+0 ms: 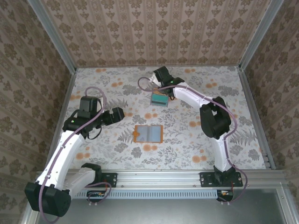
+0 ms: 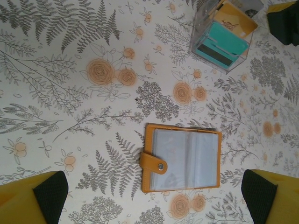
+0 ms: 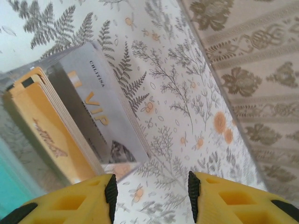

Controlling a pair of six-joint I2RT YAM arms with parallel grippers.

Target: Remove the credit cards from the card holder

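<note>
Plainly, the card holder (image 2: 184, 157) lies flat and unfolded on the flowered table (image 2: 70, 70), with its pale blue-grey inner panel facing up and its snap strap (image 2: 153, 163) folded over one edge. In the left wrist view it sits beneath the left pincer (image 1: 119, 114), in the gap between the two yellow fingers (image 2: 32, 200), and it touches neither of them. That pincer hovers with its jaws spread wide and nothing between them. The credit cards (image 2: 226, 37) stand on edge in a small clear box (image 2: 198, 32), farther out from the left pincer than the holder and well apart from it. A teal card (image 2: 219, 46) faces the holder, and an orange card (image 2: 236, 21) stands behind it. The right wrist view adds a silver card (image 3: 100, 105) marked VIP, leaning at the box's outer side. The right pincer (image 3: 150, 196) hangs just above and beside the box, jaws apart, with bare table print showing between its pads. The box's corner lies close to one finger (image 3: 70, 203), and I cannot tell whether they touch. Beyond this pincer rises a papered wall (image 3: 252, 70).
</note>
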